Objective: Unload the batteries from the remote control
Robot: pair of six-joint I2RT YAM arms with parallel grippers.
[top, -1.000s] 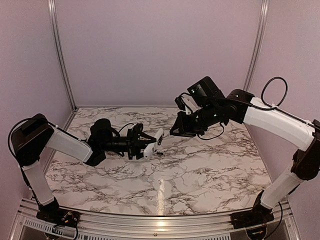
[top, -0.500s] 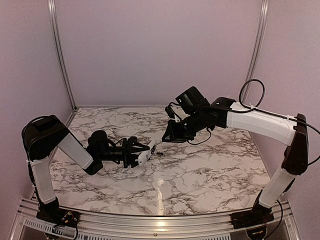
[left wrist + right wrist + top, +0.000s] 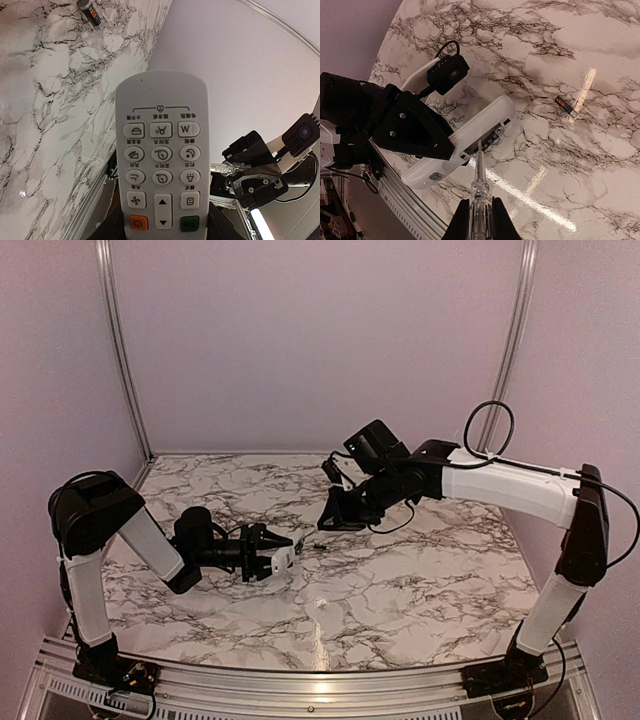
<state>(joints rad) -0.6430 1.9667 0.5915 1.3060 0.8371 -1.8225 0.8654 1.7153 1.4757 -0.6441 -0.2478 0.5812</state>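
My left hand (image 3: 268, 562) clamps the remote control (image 3: 160, 150); my right hand (image 3: 479, 220) pinches a screwdriver (image 3: 480, 182) whose tip is at the remote's battery bay.

You have a white marble-veined table (image 3: 430, 580), lilac walls (image 3: 320, 340) behind it, aluminium posts (image 3: 118, 350) in the corners, and a thin clear-handled stick (image 3: 479, 167) above the tabletop.
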